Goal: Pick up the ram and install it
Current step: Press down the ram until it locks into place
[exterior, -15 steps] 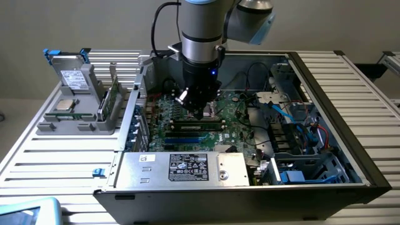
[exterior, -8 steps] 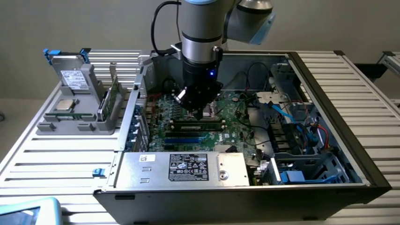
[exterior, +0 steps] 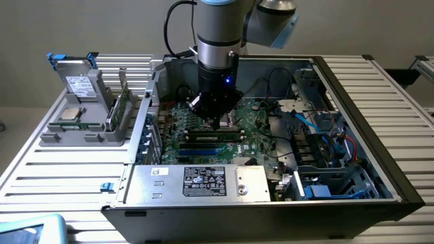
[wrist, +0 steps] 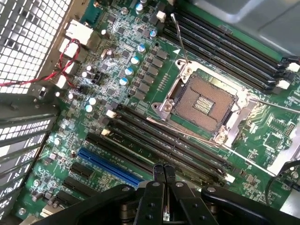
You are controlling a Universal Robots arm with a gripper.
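My tool point(exterior: 215, 122) hangs low inside the open computer case point(exterior: 366, 127), fingers pressed together with nothing between them. The ram point(exterior: 214, 134) sits just below it in a slot on the motherboard point(wrist: 140, 61), at 6 o'clock from the empty processor socket point(wrist: 202, 102). I judge it placed; whether it is fully latched, I cannot tell.

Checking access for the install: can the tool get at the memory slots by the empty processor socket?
Probably yes: the case is open, and the tool hangs right above the memory slots with no cable or bracket between them.
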